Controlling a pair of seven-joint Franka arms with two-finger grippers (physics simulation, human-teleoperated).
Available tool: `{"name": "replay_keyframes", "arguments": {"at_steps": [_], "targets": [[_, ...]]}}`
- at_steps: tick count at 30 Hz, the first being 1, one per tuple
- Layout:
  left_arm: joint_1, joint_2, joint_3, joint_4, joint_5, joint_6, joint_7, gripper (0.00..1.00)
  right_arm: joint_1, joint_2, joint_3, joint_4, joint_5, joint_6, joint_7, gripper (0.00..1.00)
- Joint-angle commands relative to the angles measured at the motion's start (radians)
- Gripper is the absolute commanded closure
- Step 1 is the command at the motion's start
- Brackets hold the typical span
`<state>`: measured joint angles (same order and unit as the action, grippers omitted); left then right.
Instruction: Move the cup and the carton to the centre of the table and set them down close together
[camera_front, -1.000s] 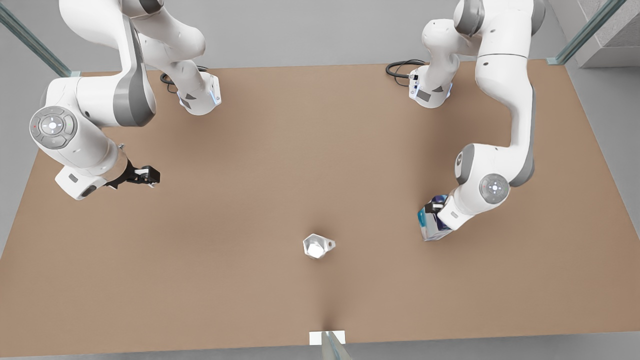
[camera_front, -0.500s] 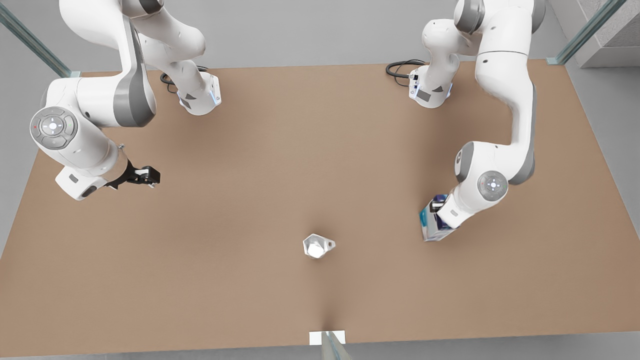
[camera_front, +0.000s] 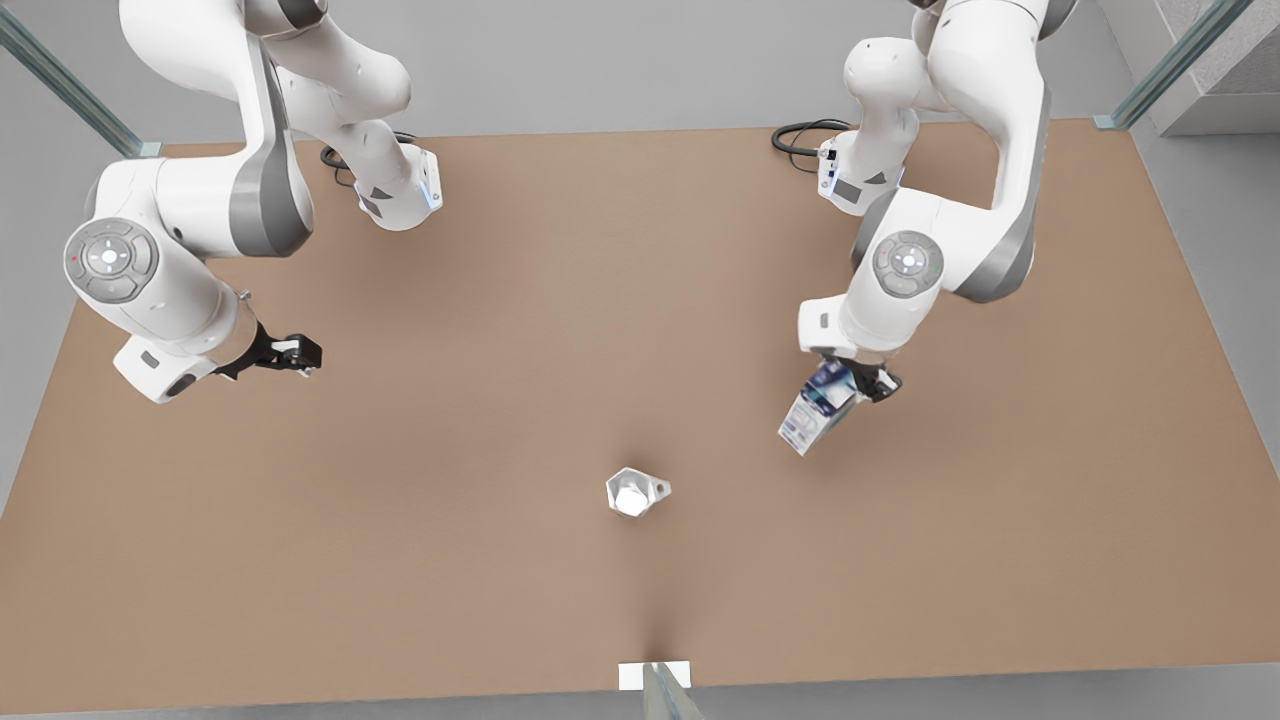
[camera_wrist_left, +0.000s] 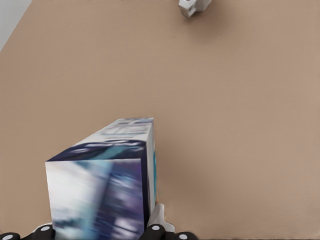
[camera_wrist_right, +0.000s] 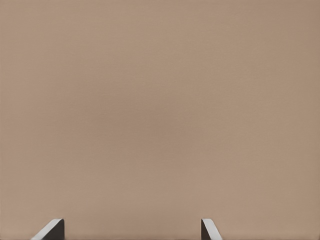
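The pale faceted cup (camera_front: 632, 492) stands upright on the light brown table (camera_front: 480, 400), near the middle and toward the front edge; it also appears far off as the cup (camera_wrist_left: 192, 6) in the left wrist view. The white, blue and teal carton (camera_front: 815, 412) hangs tilted above the table at the front view's right, with my left gripper (camera_front: 852, 384) shut on its upper end. Seen close from the left wrist, the carton (camera_wrist_left: 107, 180) sits between the jaws. My right gripper (camera_front: 300, 353) waits open at the front view's left, its fingertips (camera_wrist_right: 51, 230) wide apart over bare table.
Both arm bases (camera_front: 400, 195) (camera_front: 858, 180) stand at the table's back edge, with a black cable (camera_front: 800, 135) beside the one at the right. A white tab (camera_front: 654, 676) with a glass strut sits at the front edge.
My left arm swung back and toward the front view's left, carrying the carton closer to the table's middle and tilting it. The cup and my right arm stayed put.
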<state>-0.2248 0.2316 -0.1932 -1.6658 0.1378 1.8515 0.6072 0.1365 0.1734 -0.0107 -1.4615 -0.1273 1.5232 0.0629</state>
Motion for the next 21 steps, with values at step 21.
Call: {"name": "replay_keyframes", "arguments": {"at_steps": [21], "targets": [[-0.519,0.316,0.092,0.244,-0.046,0.025,0.098,0.52,-0.002,-0.003,0.0,0.0,0.0,0.003,0.0,0.0]]}}
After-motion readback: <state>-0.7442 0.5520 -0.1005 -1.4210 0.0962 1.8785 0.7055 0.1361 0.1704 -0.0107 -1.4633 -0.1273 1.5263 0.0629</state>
